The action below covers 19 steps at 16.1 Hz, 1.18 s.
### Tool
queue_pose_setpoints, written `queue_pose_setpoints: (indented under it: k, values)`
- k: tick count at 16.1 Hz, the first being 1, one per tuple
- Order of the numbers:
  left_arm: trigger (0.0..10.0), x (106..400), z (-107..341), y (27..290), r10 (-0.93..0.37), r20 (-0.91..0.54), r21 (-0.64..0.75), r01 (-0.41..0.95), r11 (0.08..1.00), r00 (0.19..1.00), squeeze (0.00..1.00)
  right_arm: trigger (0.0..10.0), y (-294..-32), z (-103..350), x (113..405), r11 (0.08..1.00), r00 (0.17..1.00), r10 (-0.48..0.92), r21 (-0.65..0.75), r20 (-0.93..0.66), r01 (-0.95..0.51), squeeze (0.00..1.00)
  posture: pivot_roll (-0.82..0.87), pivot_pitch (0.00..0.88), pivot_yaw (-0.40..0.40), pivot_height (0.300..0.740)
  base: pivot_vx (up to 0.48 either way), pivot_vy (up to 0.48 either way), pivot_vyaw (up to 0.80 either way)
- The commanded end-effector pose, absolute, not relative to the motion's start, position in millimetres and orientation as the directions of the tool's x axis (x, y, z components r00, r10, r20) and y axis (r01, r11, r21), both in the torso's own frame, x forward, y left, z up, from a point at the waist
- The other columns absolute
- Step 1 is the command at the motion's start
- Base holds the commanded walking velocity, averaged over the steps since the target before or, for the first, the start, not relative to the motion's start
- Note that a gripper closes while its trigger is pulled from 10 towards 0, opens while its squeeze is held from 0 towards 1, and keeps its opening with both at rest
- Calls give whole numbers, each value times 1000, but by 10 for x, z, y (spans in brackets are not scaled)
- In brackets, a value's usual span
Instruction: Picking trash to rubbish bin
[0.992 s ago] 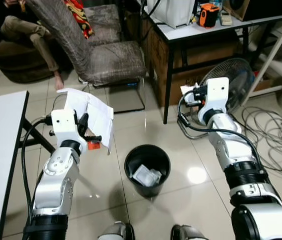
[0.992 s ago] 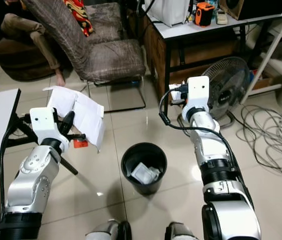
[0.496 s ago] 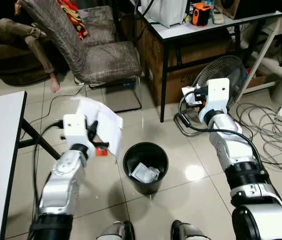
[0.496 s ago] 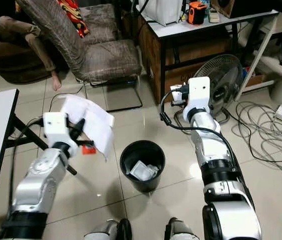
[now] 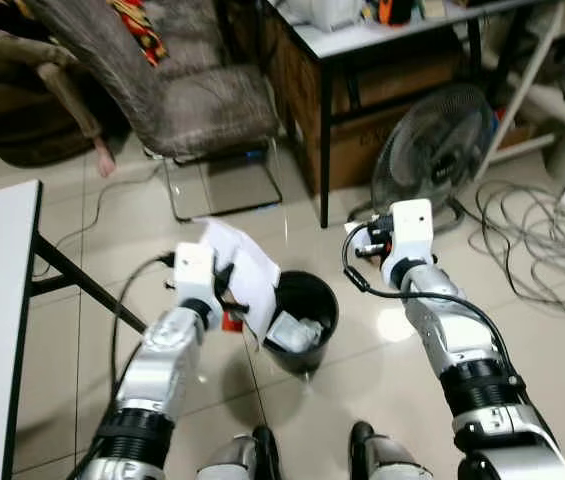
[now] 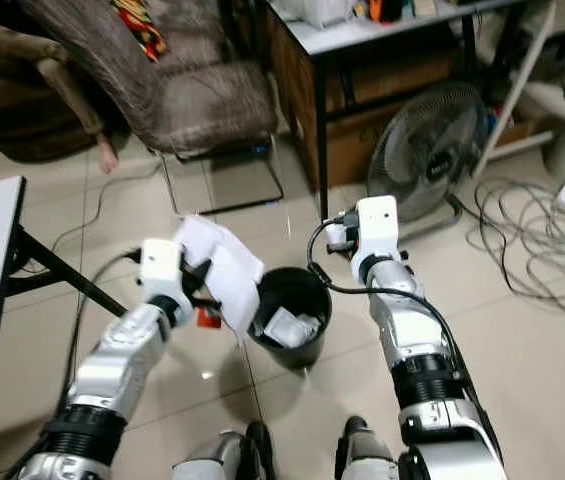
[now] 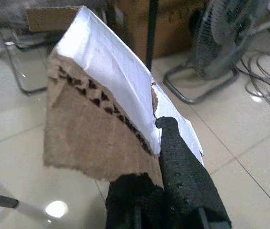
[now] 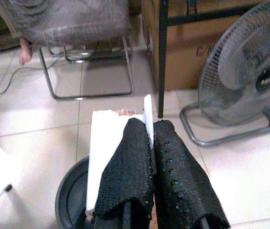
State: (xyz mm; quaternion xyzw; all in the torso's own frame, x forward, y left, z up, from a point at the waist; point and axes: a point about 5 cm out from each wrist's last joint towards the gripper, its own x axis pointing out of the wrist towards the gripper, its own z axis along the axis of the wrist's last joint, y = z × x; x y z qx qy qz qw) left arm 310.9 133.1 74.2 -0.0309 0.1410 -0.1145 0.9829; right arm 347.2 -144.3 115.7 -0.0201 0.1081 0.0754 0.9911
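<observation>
The left jaws (image 7: 166, 191) are pressed onto the lower edge of a torn piece of cardboard (image 7: 101, 114), white on one face and brown with exposed corrugation on the other. In the head views that sheet stands up from the jaws and leans over the near-left rim of the black rubbish bin (image 5: 307, 300), which sits on the tiled floor (image 5: 362, 390) and already holds some crumpled white trash (image 5: 295, 330).

The right jaws (image 8: 151, 157) are pinching a smaller, flat white scrap (image 8: 103, 143). Seen along the right wrist, they hang just above and beside the bin's rim, in front of the fan (image 5: 437, 150), with the chair (image 5: 202, 100) and the dark-legged worktop (image 5: 362, 40) further back.

The risk lies mostly with the cardboard. It looks wider than the part of the bin mouth it overhangs, so if it is let go here it may catch on the rim, tip outward and slide onto the floor. The two arms are also closing on the same small opening, so one sheet could knock the other aside, or nudge the light bin off its spot.
</observation>
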Motion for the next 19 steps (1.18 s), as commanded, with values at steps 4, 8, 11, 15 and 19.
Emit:
queue_pose_setpoints:
  k: [4, 8, 11, 15, 19]
  values:
    - [10000, 3144, 963, 1320, -253, -130, -122, 238, 964, 959, 0, 10000, -1397, 1488, 3447, 989, 989, 143, -20, -32, -144, 0, -115, 230, 149, 740, 0, 0, 0]
    - [10000, 3132, 1008, 1364, -251, -95, -100, 242, 965, 963, 0, 10000, -1406, 1531, 3445, 992, 992, 127, -25, -12, -128, 0, -108, 222, 152, 740, 0, 0, 0]
    - [10000, 3120, 1015, 1328, -263, -89, -85, 256, 963, 961, 0, 10000, -1397, 1546, 3430, 992, 993, 121, -28, -2, -121, 0, -109, 214, 159, 740, 0, 0, 0]
    - [10000, 3141, 1027, 1329, -267, -87, -74, 261, 963, 960, 0, 10000, -1392, 1542, 3432, 992, 993, 119, -32, -2, -119, 0, -110, 213, 159, 740, 260, 0, 0]
    - [10000, 3132, 1002, 1322, -264, -97, -79, 256, 963, 960, 0, 10000, -1403, 1537, 3426, 992, 993, 120, -39, -7, -120, 0, -115, 219, 154, 740, 281, 0, 0]
